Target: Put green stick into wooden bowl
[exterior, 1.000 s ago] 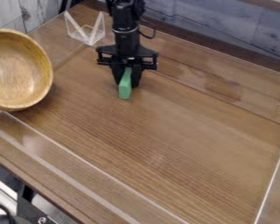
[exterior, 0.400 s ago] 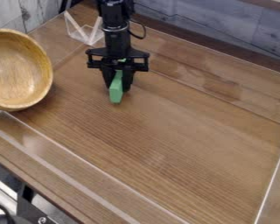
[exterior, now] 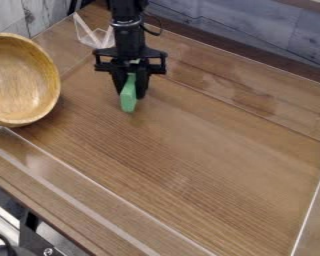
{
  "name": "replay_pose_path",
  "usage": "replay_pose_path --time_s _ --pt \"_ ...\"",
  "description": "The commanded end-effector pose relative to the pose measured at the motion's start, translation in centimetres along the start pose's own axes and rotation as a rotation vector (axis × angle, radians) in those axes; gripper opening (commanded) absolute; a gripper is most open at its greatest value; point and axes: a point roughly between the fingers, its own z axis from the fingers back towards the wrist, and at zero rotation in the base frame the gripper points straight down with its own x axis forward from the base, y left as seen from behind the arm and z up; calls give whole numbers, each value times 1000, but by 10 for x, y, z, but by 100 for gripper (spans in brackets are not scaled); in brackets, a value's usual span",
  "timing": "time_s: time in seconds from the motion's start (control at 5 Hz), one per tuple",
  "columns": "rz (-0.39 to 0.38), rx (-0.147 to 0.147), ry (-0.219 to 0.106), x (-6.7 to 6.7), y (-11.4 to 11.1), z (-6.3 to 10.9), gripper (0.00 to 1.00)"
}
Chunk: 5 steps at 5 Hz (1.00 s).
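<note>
And the gripper (exterior: 128, 72) is clamped on the green stick (exterior: 127, 97), presumably keeping it secure for the wooden bowl (exterior: 21, 80)

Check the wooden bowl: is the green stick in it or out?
Out: the green stick hangs from the gripper, right of the wooden bowl.

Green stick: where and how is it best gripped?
Probably by the upper part of the green stick, with the hand coming from above and closing across its narrow width, as it has now. The stick is slim, roughly upright in the picture, and its lower end hangs free below the fingers.
</note>
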Motion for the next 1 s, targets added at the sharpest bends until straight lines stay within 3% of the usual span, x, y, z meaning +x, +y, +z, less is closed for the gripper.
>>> replay_pose_path --time_s 0.0,0.4,0.8 --pt "0 -14 -110 9 2 41 0" --pt "57 -25 -132 13 20 52 0" --pt "101 -25 -154 11 53 62 0"
